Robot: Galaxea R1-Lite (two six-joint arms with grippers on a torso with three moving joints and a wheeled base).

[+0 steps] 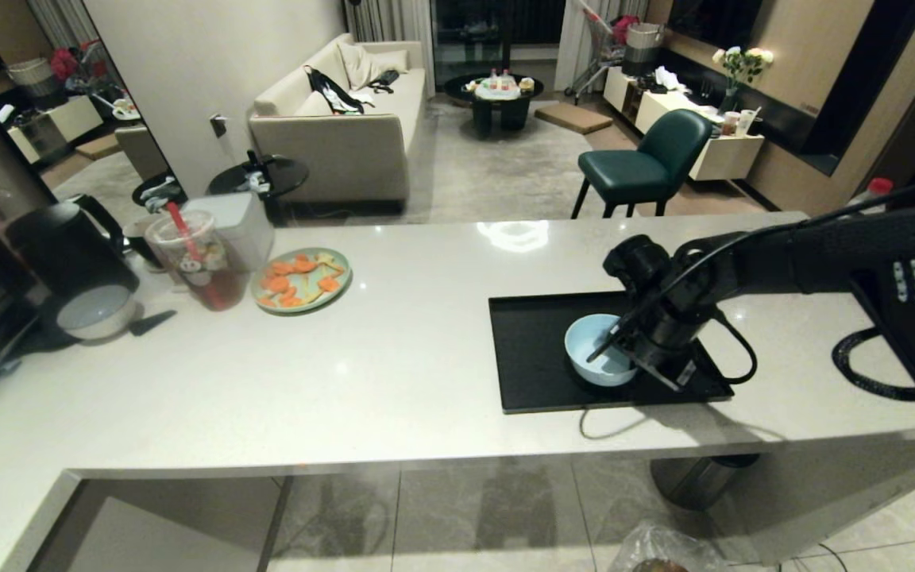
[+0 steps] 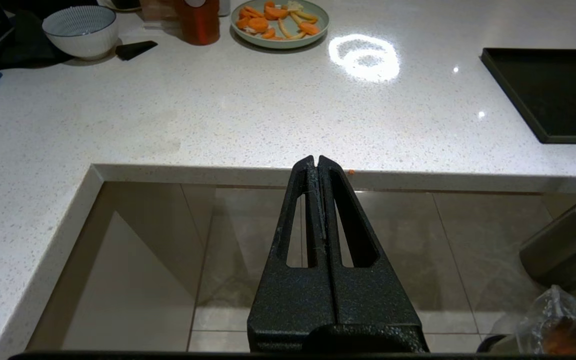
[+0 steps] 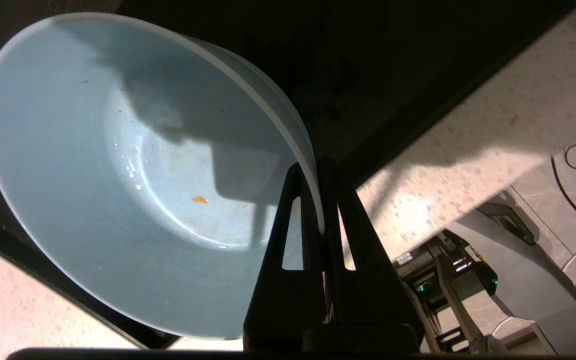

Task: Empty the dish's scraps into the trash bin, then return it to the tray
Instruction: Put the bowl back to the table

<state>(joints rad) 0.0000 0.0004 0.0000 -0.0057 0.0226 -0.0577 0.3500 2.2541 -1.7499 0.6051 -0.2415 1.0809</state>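
Light-blue bowl (image 1: pixel 599 355) is pinched by its rim in the closed right end effector (image 3: pixel 321 220) over the black tray (image 1: pixel 533 357), probably for set-down; only an orange speck remains inside. Left end effector (image 2: pixel 317 165) is parked, closed, empty.

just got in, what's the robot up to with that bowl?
The right gripper is shut on the rim of the light-blue dish, holding it over the black tray on the counter. The dish looks nearly empty, just an orange speck inside. The left gripper is shut and idle off the counter's edge.
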